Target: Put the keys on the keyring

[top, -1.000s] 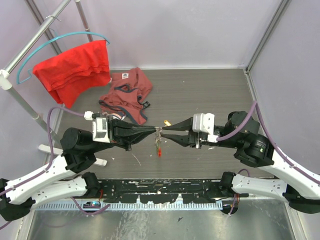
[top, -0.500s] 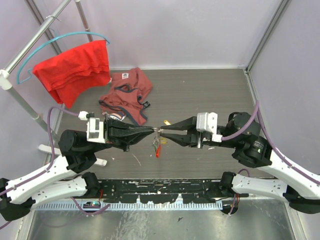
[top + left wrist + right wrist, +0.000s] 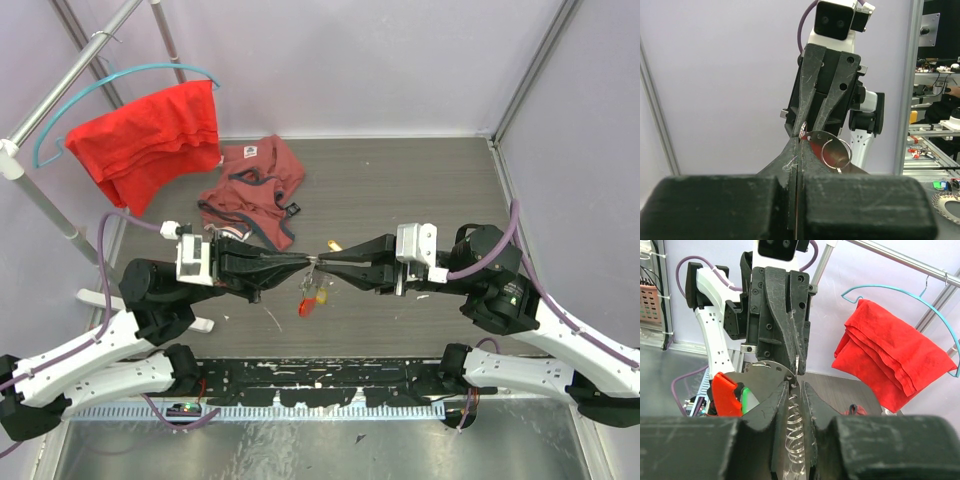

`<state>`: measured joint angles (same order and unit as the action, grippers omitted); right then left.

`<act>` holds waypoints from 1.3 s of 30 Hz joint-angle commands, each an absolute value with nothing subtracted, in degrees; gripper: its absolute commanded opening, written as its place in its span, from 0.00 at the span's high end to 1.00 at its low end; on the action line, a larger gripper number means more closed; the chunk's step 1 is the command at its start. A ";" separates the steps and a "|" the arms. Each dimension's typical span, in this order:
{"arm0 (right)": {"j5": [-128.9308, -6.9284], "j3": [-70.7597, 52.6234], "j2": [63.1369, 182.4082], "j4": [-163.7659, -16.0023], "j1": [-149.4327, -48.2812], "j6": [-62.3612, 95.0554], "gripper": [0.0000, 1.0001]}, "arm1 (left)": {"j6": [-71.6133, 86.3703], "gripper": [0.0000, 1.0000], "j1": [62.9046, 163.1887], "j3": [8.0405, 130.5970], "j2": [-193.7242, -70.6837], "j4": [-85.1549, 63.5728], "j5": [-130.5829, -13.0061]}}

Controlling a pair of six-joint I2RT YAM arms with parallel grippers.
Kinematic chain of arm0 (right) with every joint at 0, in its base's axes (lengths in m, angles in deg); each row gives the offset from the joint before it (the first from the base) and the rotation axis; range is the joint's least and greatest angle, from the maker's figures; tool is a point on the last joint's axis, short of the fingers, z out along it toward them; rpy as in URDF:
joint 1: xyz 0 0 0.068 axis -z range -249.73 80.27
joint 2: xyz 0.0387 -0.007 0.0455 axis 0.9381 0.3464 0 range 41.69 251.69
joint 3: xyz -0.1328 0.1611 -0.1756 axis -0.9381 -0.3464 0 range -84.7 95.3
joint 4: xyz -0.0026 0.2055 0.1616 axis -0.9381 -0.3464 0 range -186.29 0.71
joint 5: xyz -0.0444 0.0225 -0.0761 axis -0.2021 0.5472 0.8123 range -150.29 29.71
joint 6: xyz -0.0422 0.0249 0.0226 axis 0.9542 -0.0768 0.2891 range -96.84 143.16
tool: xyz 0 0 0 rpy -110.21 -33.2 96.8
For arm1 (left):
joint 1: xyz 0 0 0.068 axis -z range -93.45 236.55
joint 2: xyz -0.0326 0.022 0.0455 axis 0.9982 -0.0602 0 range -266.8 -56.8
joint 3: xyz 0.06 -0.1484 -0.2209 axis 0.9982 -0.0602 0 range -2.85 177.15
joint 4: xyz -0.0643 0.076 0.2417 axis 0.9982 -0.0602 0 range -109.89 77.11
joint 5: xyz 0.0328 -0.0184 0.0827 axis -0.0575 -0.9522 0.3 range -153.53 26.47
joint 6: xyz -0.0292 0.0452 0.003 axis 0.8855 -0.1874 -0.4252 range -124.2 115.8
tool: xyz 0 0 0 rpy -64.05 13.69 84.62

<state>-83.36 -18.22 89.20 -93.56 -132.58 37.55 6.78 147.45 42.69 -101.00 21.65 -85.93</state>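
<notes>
My left gripper (image 3: 308,262) and right gripper (image 3: 323,262) meet tip to tip above the middle of the table. The left gripper (image 3: 798,145) is shut on a thin flat silver piece seen edge-on, apparently a key (image 3: 797,362). The right gripper (image 3: 796,386) is closing on the keyring's wire coils (image 3: 797,432). A round silver plate with holes (image 3: 765,374), a wire ring (image 3: 836,151), the red tag (image 3: 726,396) and a green key head (image 3: 744,398) hang beside the tips. In the top view the red tag (image 3: 304,308) and a yellowish key (image 3: 322,295) dangle below.
A red-brown garment (image 3: 255,188) lies on the table behind the grippers. A bright red cloth (image 3: 148,140) hangs on a teal hanger (image 3: 110,82) on the rack at far left. A small yellow piece (image 3: 334,244) lies behind the tips.
The hanging red tag and keys have swung left and a little lower under the tips. Both grippers stay tip to tip, the left shut and the right still closing, with the left arm drawn slightly leftward.
</notes>
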 commanded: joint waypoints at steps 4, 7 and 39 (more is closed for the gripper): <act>-84.24 -17.98 88.67 -89.86 -132.70 36.43 0.81 | 7.38 1.00 147.63 42.31 -101.52 25.15 -86.50; -84.30 -17.91 88.79 -89.90 -132.68 36.48 0.84 | 7.53 1.00 147.63 42.33 -101.85 25.08 -86.69; -78.66 9.87 104.62 -138.50 -132.66 42.46 0.99 | -18.40 0.64 147.63 62.23 -104.09 -27.40 -87.18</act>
<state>-80.10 5.53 103.91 -132.07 -132.58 40.90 -13.04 147.45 58.19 -102.01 -17.30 -87.02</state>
